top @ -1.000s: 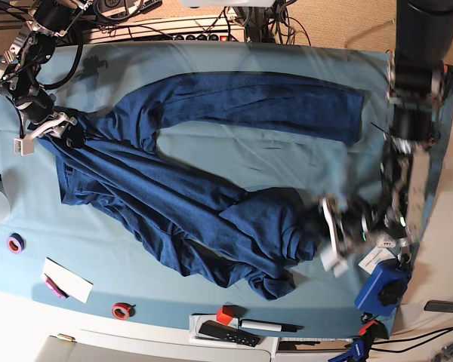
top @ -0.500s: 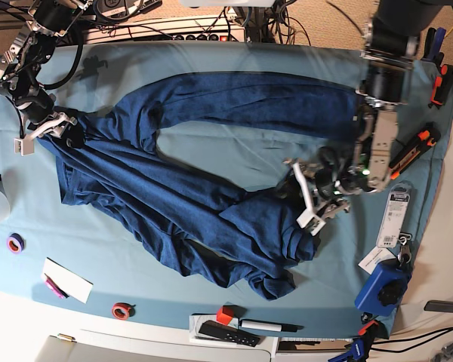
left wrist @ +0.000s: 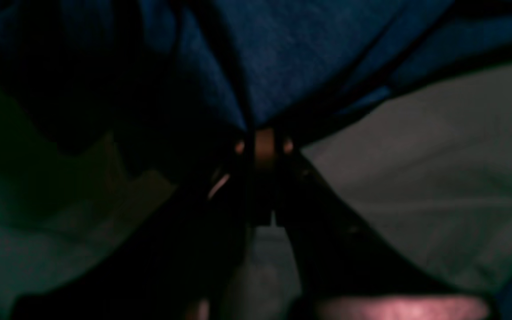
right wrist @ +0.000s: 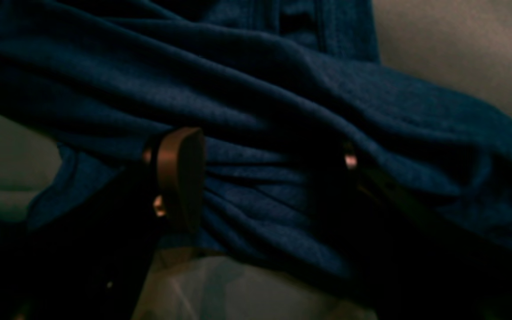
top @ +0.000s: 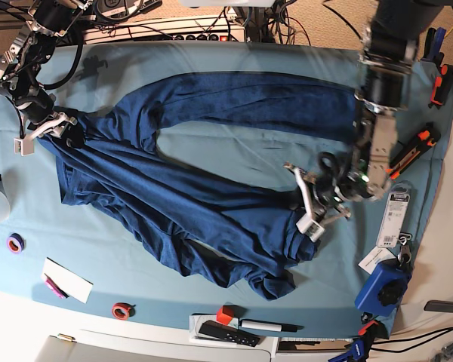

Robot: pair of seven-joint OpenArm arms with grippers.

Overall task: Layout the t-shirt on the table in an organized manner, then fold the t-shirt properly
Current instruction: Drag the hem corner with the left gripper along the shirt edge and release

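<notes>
Base view, from its left edge across: the right gripper [top: 47, 128] sits at the far left of the table [top: 211, 162], at the upper left corner of the t-shirt [top: 174, 204], with dark folds gathered beside it. The navy garment sprawls over the teal cloth from there toward the right, one long sleeve stretched along the upper part of the table and the body running diagonally down to a bunched, wrinkled heap near the lower middle. Below the shirt, near the front edge, lie a purple tape ring [top: 15, 243], a white card [top: 68, 280], a red tape ring [top: 121, 310], a small red block [top: 225, 314] and a black marker [top: 268, 326]. Further right, the left gripper [top: 308, 202] rests at the right end of the crumpled body, its arm coming down from the upper right. A blue tool [top: 383, 289] lies at the lower right.

In the right wrist view the fingers [right wrist: 180, 178] stand wide apart with thick folds of navy fabric [right wrist: 282, 133] between and over them, not pinched. In the left wrist view the jaws are drawn together on a thin edge of the shirt [left wrist: 291, 58], the fabric fanning upward from the fingertips [left wrist: 265, 144], pale table cloth [left wrist: 416, 178] to the right.
</notes>
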